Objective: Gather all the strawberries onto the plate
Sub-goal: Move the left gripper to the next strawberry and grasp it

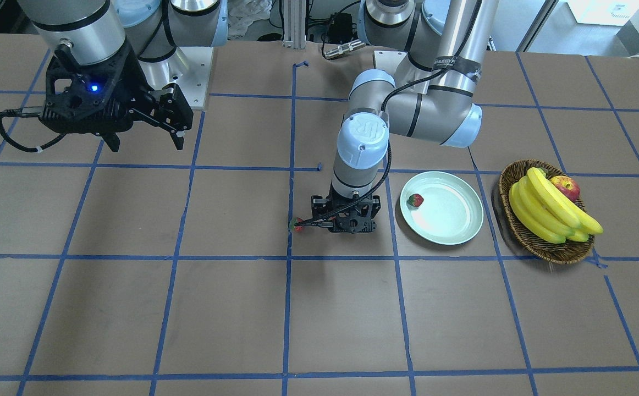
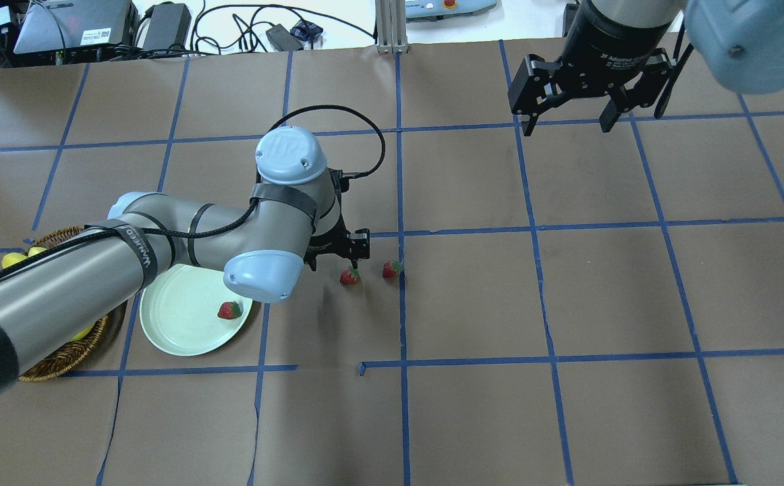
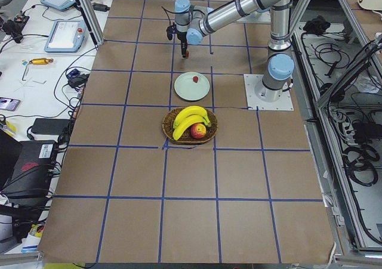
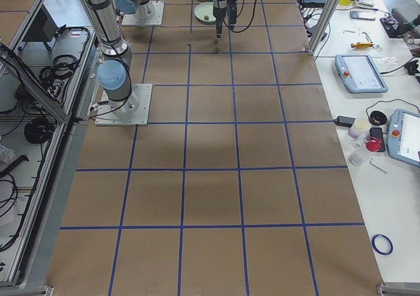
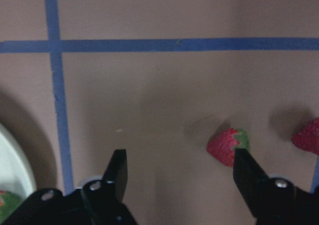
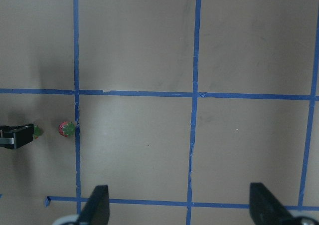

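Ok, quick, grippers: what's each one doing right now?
Left gripper: open, empty, just above a strawberry.
Right gripper: open, empty.

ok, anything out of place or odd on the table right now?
Nothing damaged or spilled. Only two strawberries lie loose on the table: one by the open left gripper, another at the blue tape line. The third strawberry sits in the plate.

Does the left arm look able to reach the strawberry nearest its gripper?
Probably yes. The left gripper hangs open just over the strawberry, and nothing lies between them. The berry sits off-centre, close to one jaw, so a small sideways shift seems needed.
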